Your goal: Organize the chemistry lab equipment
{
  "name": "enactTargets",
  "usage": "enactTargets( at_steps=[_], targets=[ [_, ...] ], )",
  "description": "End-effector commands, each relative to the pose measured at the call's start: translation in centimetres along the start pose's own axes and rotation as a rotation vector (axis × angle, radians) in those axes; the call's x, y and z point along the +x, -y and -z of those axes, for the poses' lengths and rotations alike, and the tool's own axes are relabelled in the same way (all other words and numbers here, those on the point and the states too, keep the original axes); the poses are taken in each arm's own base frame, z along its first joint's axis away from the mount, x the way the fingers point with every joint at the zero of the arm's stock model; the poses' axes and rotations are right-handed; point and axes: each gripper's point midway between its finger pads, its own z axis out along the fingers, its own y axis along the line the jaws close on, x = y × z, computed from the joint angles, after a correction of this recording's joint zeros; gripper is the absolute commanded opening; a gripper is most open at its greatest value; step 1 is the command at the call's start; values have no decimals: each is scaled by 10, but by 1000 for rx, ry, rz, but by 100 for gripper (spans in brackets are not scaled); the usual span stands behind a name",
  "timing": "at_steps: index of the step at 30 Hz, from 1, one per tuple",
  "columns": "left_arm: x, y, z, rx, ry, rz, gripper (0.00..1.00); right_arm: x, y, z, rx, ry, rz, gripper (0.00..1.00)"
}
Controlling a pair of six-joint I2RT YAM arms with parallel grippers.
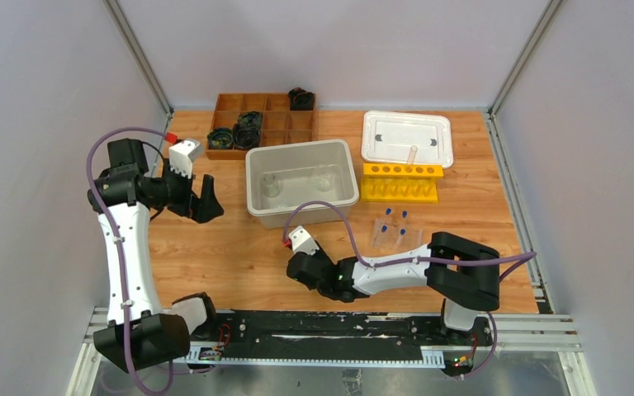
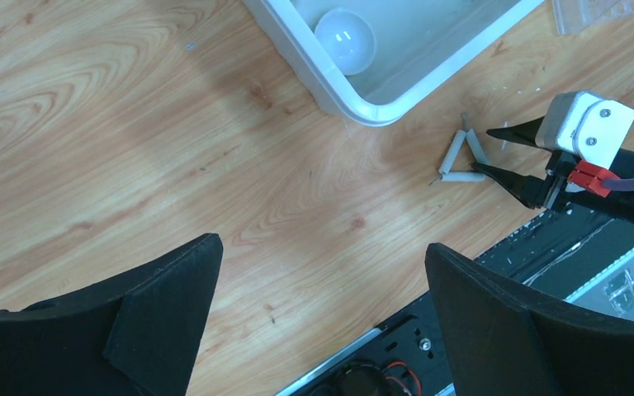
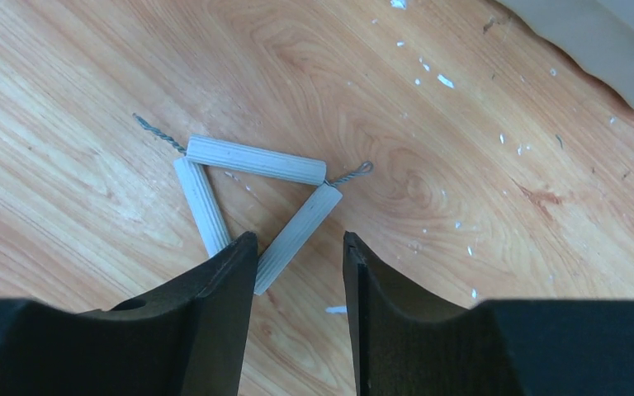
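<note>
Near the table's (image 1: 231,264) front edge, the right gripper (image 3: 299,241) stands partly apart, its tips straddling one corner of the white triangle (image 3: 252,159), which lies flat on bare wood (not clamped). Just beyond is the tub's (image 1: 252,177) near rim. Left of the tub, the left gripper (image 2: 322,245) hangs wide apart over open wood.

On the right wrist camera, the near corner of the white triangle (image 3: 256,161) is hidden behind one finger of the right gripper (image 3: 299,241), so I cannot tell whether they touch. Only a corner of the grey tub (image 3: 619,49) shows there, cut off by the frame edge. From above I cannot make out the triangle. The blue-capped tubes (image 1: 392,224) are too small for me to tell whether they stand or lie.
</note>
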Motion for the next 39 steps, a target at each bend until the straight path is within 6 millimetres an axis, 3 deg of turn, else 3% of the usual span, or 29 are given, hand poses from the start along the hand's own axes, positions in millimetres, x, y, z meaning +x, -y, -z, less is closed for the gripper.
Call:
enactTargets(
  at_steps=[1,10,17,27,33,39],
  targets=[
    [-15,4,3,31,43,-50,100,20,11,13,55,-95,13,47],
    [-13,2,1,29,30,-38,100,35,-8,18,-48,-174,-17,45],
    [-2,6,8,-12,32,-89,100,45,-3,16,-46,-166,-39,32],
    [-12,13,17,-25,70,-57,100,32,15,23,-58,-127,18,29],
    [-17,20,17,10,92,-28,100,41,15,27,-79,-154,30,45],
    [-17,21,18,5,97,-32,100,55,11,22,-90,-201,26,42]
  ],
)
